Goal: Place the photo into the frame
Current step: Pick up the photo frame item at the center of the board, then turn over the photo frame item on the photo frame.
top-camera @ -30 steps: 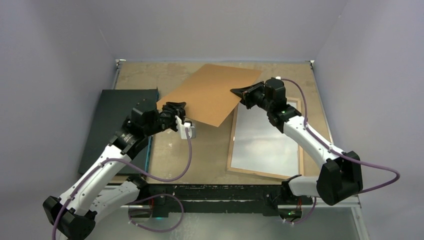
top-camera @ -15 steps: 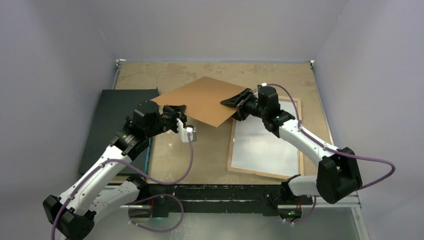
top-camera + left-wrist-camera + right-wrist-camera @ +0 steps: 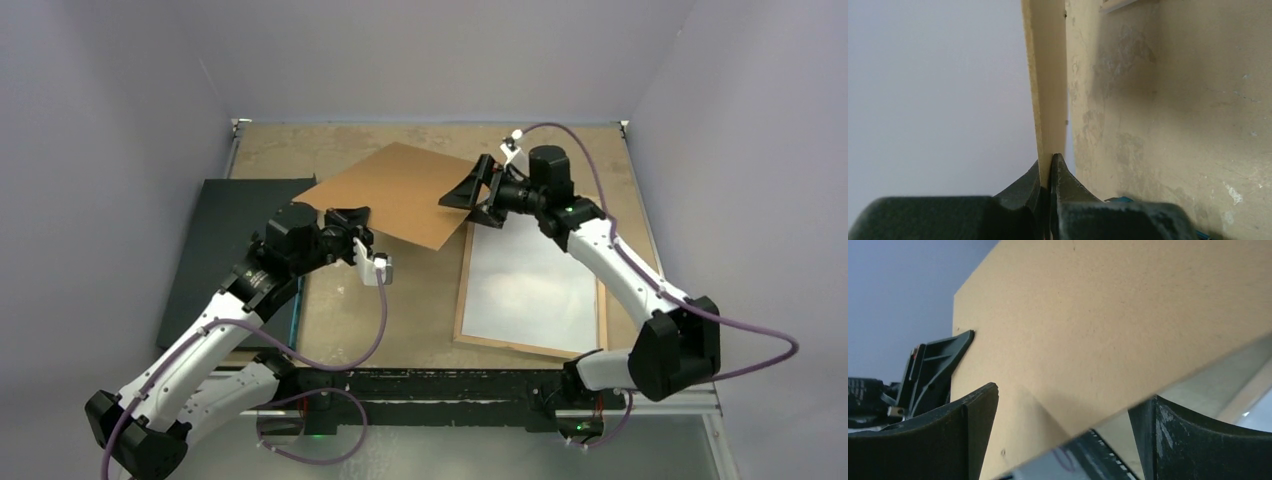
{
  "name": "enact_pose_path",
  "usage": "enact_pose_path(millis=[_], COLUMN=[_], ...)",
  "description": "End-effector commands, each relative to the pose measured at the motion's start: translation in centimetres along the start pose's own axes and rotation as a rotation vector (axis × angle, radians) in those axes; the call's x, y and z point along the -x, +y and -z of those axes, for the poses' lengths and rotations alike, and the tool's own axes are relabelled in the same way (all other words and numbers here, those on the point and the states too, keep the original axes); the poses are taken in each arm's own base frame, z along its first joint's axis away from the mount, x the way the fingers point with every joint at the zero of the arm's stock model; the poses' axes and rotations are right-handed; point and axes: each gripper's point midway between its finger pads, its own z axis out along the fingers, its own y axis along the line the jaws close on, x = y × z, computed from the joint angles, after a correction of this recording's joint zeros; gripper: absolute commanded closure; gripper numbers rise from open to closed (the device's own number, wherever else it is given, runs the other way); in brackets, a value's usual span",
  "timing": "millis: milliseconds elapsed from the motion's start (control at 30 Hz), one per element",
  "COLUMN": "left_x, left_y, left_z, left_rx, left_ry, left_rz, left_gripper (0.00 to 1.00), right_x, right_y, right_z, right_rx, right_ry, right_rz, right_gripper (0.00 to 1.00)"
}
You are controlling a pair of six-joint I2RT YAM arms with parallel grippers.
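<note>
Left gripper (image 3: 338,212) clenched on near-left corner of brown backing board (image 3: 400,195); wrist view shows board edge pinched between fingertips. Right gripper (image 3: 472,205) released, jaws spread wide astride board's right edge, not pinching it. Board held above bench (image 3: 400,300) between both arms. Frame (image 3: 462,300) flat on bench at right, pale pane up, beneath right arm. Dark board (image 3: 225,240) at bench's left edge. Photo (image 3: 299,300) possibly thin blue strip under left arm beside dark board; too little shows.

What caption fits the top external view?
Left gripper pinches the brown backing board aloft; right gripper open at its far edge.
</note>
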Motion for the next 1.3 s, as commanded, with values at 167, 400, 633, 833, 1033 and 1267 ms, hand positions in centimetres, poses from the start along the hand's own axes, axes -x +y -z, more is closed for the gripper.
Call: enact_pose_path(millis=[167,400,633,833,1033,1267], left_x=[1.1,1.2,1.5,1.5,1.7,1.8], left_y=[3.2,4.2,4.4,4.5,4.8,5.7], left_z=[1.8,2.4,2.4,2.5,2.4,2.7], left_rx=[0.122,0.152,0.144,0.146,0.143,0.16], left_ry=[-0.019,-0.013,-0.026,-0.021,-0.032,-0.028], left_rz=[-0.11,-0.095,-0.071,-0.066,-0.058,-0.065], left_gripper=[1.0,1.0,1.0,1.0,1.0,1.0], right_x=[4.9,7.4,3.0,0.0,-0.8,0.4], right_y=[0.0,-0.3,-1.2,-0.7,0.8,1.6], right_z=[4.8,9.5,9.9,7.0,4.7,2.1], right_rx=[-0.132,-0.245,-0.113,-0.045,-0.005,-0.093], right_ry=[-0.095,-0.388,-0.353,-0.279,-0.25,-0.291], right_rz=[0.422,1.023,1.537,1.716,1.798,1.922], right_gripper=[0.01,0.01,0.07,0.14,0.19,0.25])
